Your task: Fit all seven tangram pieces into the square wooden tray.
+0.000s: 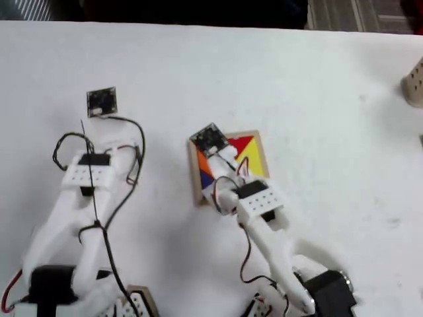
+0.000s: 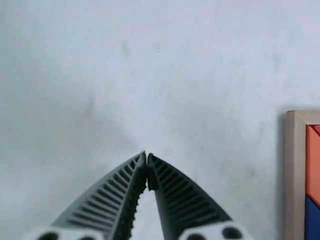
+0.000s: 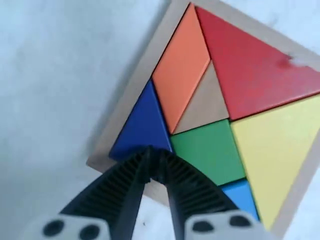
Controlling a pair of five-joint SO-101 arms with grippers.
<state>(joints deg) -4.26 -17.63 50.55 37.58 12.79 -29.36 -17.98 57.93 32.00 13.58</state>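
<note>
In the centre of the high view, on a white table, lies a square wooden tray with coloured tangram pieces set flat inside it. The right arm reaches over the tray from the lower right of the frame and covers part of it.

The right wrist view shows the tray from close above. A large red triangle fills the upper right, and a large yellow triangle lies below it, sharing 1 long edge. An orange parallelogram runs along the upper left rim. A dark blue triangle sits below it, and a green square is in the middle. A light blue piece touches the green square's lower edge. Between orange, red and green is a tan triangle; I cannot tell whether it is a piece or bare tray floor.

The right gripper hangs over the tray's lower corner by the dark blue triangle, its 2 ribbed fingers closed together on nothing.

On the left side of the high view, well apart from the tray, is the left arm. The left gripper points at bare table, its fingers pressed together with nothing between them, and the tray's rim is at the right edge of its wrist view.
</note>
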